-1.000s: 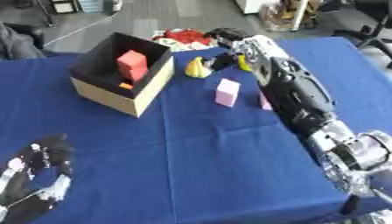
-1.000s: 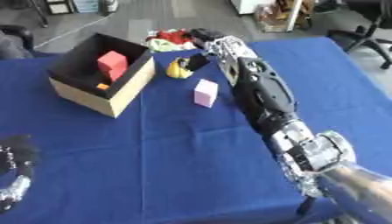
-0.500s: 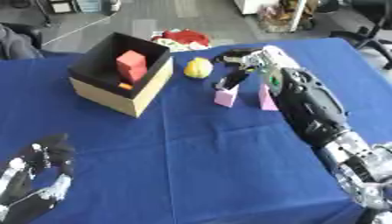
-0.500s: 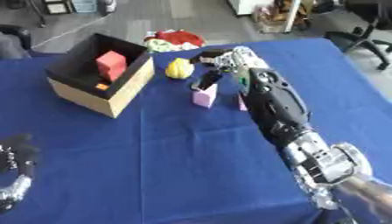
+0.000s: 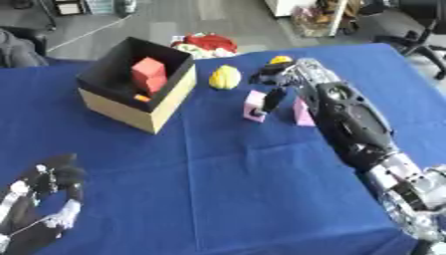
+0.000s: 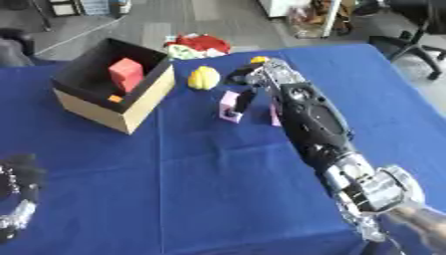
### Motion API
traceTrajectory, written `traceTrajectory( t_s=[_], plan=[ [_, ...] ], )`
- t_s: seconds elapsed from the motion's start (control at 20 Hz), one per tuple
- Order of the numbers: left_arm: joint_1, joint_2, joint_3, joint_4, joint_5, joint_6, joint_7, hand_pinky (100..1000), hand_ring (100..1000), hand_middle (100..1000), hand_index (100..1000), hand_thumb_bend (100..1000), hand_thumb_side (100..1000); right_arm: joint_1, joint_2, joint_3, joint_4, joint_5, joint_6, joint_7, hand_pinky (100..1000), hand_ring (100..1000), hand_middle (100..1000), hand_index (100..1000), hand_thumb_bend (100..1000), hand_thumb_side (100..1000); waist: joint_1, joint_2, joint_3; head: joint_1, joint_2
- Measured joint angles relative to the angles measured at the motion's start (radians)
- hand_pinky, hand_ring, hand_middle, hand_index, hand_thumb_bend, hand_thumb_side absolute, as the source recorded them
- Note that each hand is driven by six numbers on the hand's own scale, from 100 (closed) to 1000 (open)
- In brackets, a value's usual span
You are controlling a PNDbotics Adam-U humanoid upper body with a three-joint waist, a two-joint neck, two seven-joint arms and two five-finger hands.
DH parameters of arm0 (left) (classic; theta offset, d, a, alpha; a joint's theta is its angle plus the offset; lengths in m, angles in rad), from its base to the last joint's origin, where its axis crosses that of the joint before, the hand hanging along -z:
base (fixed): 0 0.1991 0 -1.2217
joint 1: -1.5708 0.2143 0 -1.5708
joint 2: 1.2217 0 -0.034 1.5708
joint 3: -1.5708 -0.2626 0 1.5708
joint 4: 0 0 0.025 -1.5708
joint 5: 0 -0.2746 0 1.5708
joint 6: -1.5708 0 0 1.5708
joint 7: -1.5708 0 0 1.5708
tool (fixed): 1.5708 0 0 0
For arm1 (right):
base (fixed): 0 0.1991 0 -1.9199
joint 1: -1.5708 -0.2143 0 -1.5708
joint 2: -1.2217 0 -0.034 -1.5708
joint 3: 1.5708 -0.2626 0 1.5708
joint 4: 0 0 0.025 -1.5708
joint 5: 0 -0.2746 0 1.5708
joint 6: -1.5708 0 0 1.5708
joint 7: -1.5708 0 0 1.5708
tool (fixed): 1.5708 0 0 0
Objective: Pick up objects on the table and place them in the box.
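A red block [image 5: 149, 73] already sat in the box [image 5: 131, 107]. At the counter's one o'clock, the right hand [image 5: 280, 82] had its fingers spread around the pink block [image 5: 254, 106]; the yellow fruit [image 5: 224, 77] remained. The left hand [image 5: 39, 209] idled open at seven.

Small orange thing [image 5: 142, 98] in the box [image 5: 122, 107], perhaps half-hidden behind its wall.

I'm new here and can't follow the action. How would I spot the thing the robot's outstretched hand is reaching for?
Start at the open cardboard box on the blue table, then look right, past the yellow object. The pink block stands right at the right hand. A second pink piece sits mostly behind the arm.
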Motion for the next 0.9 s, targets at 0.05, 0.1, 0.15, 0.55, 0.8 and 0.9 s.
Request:
traceTrajectory(
  t_s=[0.05, 0.1, 0.15, 0.55, 0.8, 0.9],
  plan=[
    [0.000, 0.000, 0.000, 0.000, 0.000, 0.000, 0.000, 735, 651, 658, 868, 100, 162, 0.000, 0.003, -0.002, 0.000, 0.008, 0.000, -0.003, 854, 793, 640, 843, 393, 379, 0.000, 0.000, 0.000, 0.000, 0.000],
    [0.000, 0.000, 0.000, 0.000, 0.000, 0.000, 0.000, 735, 651, 658, 868, 100, 161, 0.000, 0.006, -0.005, -0.001, 0.012, 0.001, -0.009, 835, 756, 546, 747, 358, 315, 0.000, 0.000, 0.000, 0.000, 0.000],
    [0.000, 0.000, 0.000, 0.000, 0.000, 0.000, 0.001, 734, 651, 658, 868, 100, 161, -0.002, 0.008, -0.006, -0.003, 0.015, 0.001, -0.020, 832, 752, 538, 739, 352, 308, 0.000, 0.000, 0.000, 0.000, 0.000],
    [0.000, 0.000, 0.000, 0.000, 0.000, -0.001, 0.001, 734, 652, 659, 867, 100, 162, -0.092, 0.058, -0.024, -0.075, -0.026, 0.030, -0.186, 809, 687, 468, 690, 251, 112, 0.000, 0.000, 0.006, -0.001, 0.000],
    [0.000, -0.001, -0.002, 0.000, 0.001, -0.001, -0.001, 735, 652, 660, 867, 100, 159, -0.109, 0.080, -0.024, -0.082, -0.033, 0.034, -0.255, 803, 652, 466, 699, 236, 100, 0.000, -0.002, 0.025, -0.010, 0.000],
    [0.000, -0.001, -0.007, 0.000, 0.002, -0.002, -0.006, 734, 652, 660, 867, 100, 160, -0.152, 0.111, -0.023, -0.094, -0.044, 0.025, -0.279, 803, 652, 482, 708, 232, 100, 0.000, -0.002, 0.050, -0.023, 0.000]
  ],
)
